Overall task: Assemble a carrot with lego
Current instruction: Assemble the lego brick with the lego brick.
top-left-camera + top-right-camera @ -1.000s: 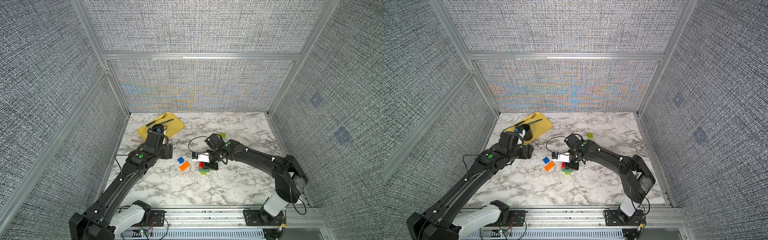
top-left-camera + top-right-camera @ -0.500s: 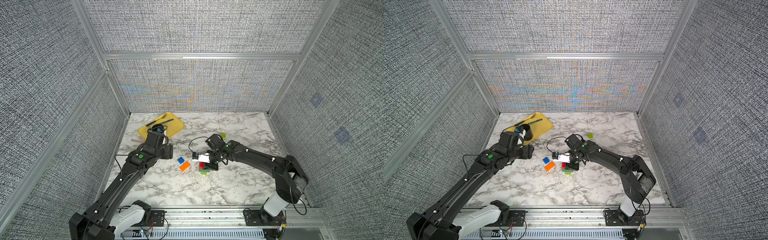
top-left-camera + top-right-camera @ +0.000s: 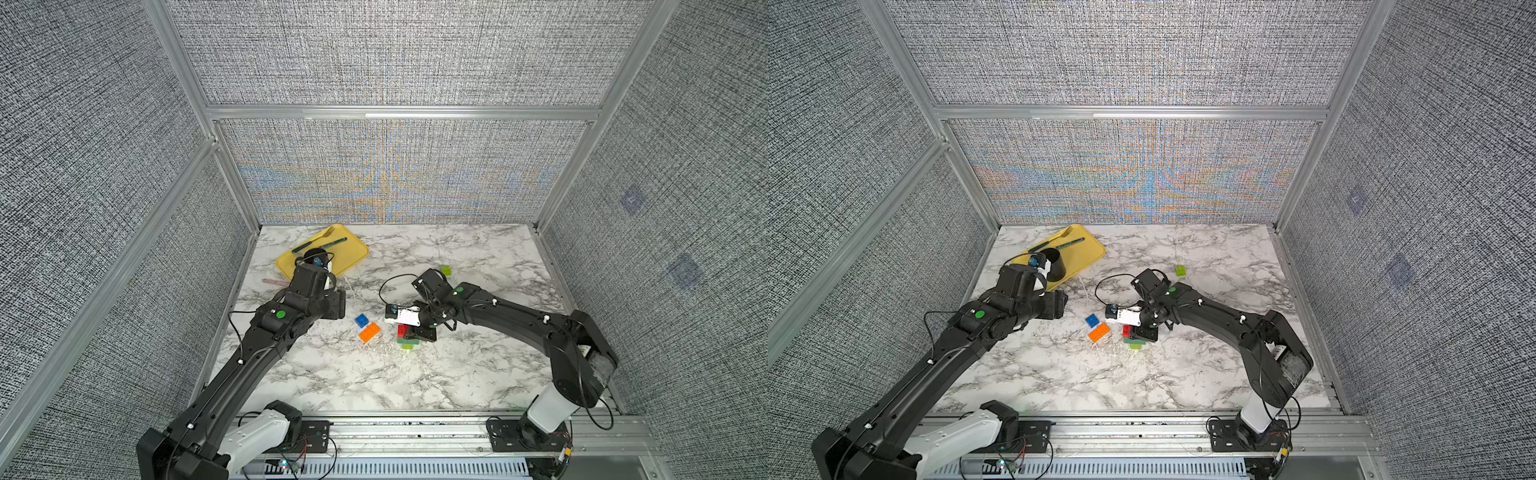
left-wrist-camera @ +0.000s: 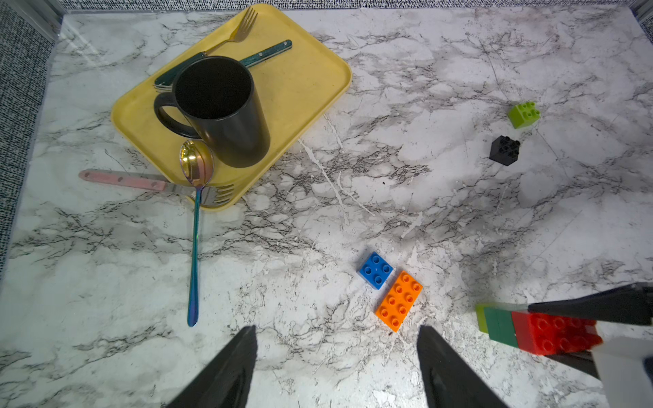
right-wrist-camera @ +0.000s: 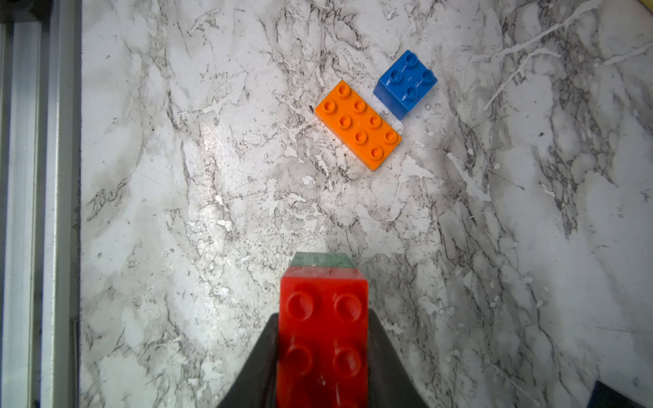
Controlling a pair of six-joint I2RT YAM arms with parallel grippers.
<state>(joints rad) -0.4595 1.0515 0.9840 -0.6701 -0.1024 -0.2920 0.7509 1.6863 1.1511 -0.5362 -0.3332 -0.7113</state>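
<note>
My right gripper (image 5: 323,316) is shut on the partial carrot (image 5: 323,335), a stack of lime, dark green and red bricks held just above the table; both top views show the carrot (image 3: 404,335) (image 3: 1128,335). Just to its left lie a loose orange brick (image 3: 369,332) (image 5: 357,124) and a blue brick (image 3: 362,320) (image 5: 406,83), side by side. My left gripper (image 4: 335,328) hangs open and empty over bare marble, near the orange brick (image 4: 399,300). A lime brick (image 4: 524,113) and a black brick (image 4: 504,150) sit farther back.
At the back left a yellow tray (image 3: 351,253) holds a black mug (image 4: 219,109) and cutlery. A pink-handled fork (image 4: 123,180) and a spoon (image 4: 194,247) lie partly off the tray. Grey walls close in three sides; a metal rail (image 3: 415,428) runs along the front.
</note>
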